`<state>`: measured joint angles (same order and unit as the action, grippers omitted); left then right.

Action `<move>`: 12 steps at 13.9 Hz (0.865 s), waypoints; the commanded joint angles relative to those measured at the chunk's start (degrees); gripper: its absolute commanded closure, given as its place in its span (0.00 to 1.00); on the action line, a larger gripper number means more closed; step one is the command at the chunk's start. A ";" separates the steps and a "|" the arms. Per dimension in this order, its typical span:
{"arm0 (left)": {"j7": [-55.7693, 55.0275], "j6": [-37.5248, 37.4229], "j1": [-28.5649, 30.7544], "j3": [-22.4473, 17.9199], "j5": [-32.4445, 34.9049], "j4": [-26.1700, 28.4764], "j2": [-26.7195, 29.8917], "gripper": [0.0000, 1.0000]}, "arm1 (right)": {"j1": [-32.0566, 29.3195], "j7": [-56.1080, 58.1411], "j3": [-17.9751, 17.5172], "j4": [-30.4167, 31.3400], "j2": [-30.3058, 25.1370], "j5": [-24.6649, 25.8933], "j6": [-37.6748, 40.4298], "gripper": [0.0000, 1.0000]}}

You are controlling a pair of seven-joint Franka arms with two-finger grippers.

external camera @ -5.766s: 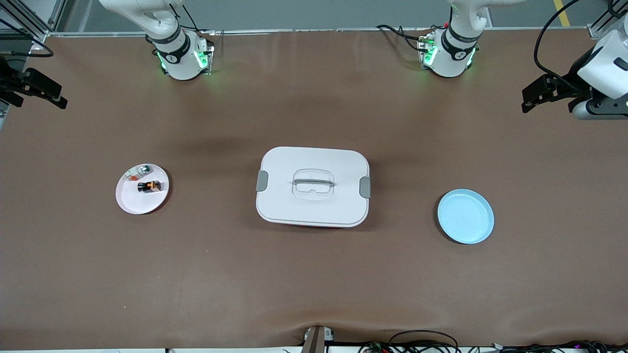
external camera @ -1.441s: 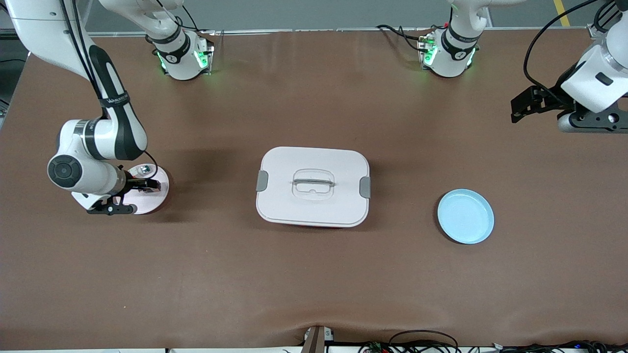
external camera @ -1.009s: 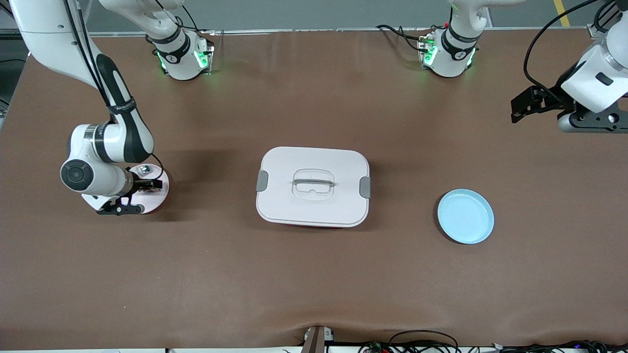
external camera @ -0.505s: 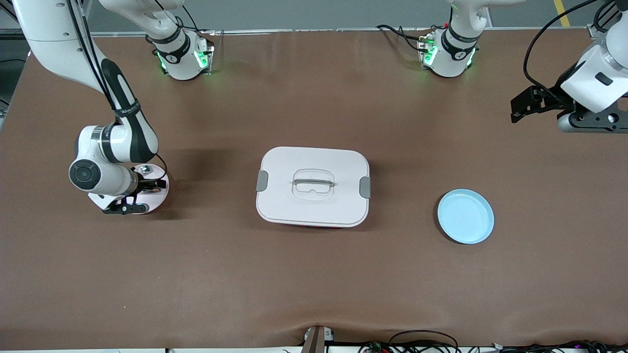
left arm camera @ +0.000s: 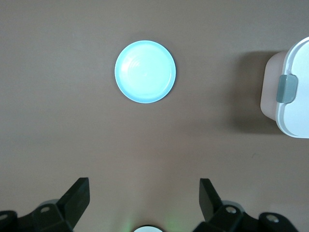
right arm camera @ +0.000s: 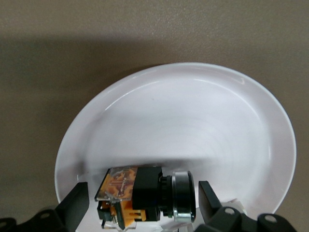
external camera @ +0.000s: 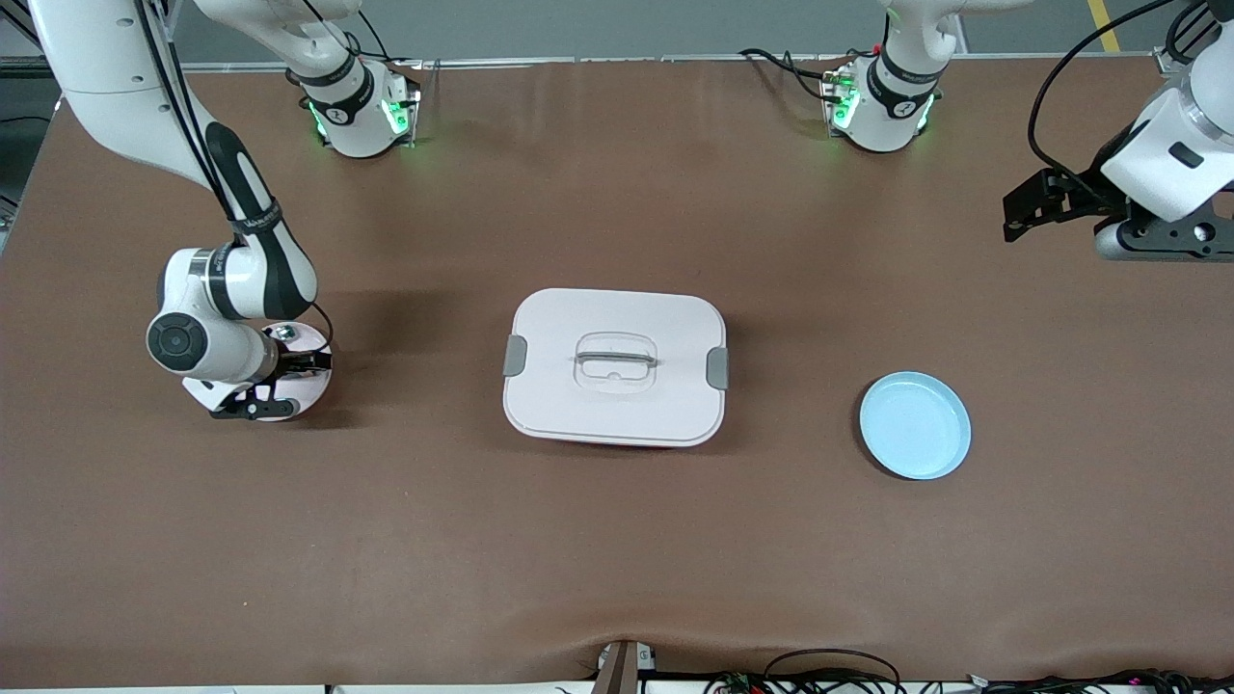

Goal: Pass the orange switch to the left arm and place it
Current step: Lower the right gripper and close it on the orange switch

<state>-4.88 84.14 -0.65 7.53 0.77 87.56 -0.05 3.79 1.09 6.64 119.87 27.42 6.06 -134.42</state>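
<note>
The orange switch (right arm camera: 137, 195), a black block with an orange end and a silver collar, lies on a small white plate (right arm camera: 193, 111). My right gripper (right arm camera: 143, 199) is down at the plate, open, with one finger on each side of the switch and not touching it. In the front view the right gripper (external camera: 287, 386) covers the switch and most of that plate (external camera: 316, 384). The white box (external camera: 615, 366) with grey latches sits mid-table. My left gripper (external camera: 1024, 207) waits open in the air at the left arm's end, and its fingers (left arm camera: 79, 193) hold nothing.
A light blue plate (external camera: 915, 425) lies between the box and the left arm's end, also seen as the blue plate (left arm camera: 145, 71) from the left wrist. A small greenish-silver piece (external camera: 283, 333) shares the white plate. The box's corner (left arm camera: 292, 94) shows in the left wrist view.
The right arm's hand has crept a little toward the box and settled lower over the white plate. Its jaws stay open. The left arm has not moved.
</note>
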 commanded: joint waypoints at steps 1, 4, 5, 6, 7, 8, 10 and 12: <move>-0.49 0.15 -0.05 0.29 0.11 -0.72 -0.48 0.00 | -0.62 0.93 -0.23 0.89 -0.26 0.97 -0.76 0.00; -0.49 0.23 -0.05 0.29 0.11 -0.90 -0.74 0.00 | -0.62 2.24 -0.23 0.90 -0.35 0.97 -0.58 0.52; -0.49 0.50 -0.05 0.29 0.11 -0.81 -0.74 0.00 | -0.62 3.90 -0.23 0.90 -0.35 0.88 -0.50 0.73; -0.49 0.50 -0.05 0.29 0.11 -0.81 -0.74 0.00 | -0.71 5.05 -0.23 0.81 -0.35 0.97 -0.41 0.85; -0.49 0.50 -0.05 0.29 0.11 -0.81 -0.74 0.00 | -0.71 5.32 -0.14 0.72 -0.43 0.88 -0.32 0.86; -0.49 0.41 -0.05 0.29 0.11 -0.72 -0.74 0.00 | -0.71 5.41 -0.14 0.72 -0.44 0.97 -0.23 0.86; -0.49 0.32 0.04 0.29 0.11 -0.72 -0.57 0.00 | -1.15 5.41 -0.22 0.63 -0.44 0.97 -0.14 0.85; -0.57 0.32 0.04 0.29 0.11 -0.72 -0.48 0.00 | -1.33 5.41 -0.14 0.28 -0.70 0.97 0.12 0.84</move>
<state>-4.88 84.37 -0.65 7.54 0.77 87.56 -0.38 3.45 5.97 6.81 119.98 27.45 6.10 -134.41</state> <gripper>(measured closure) 0.000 0.278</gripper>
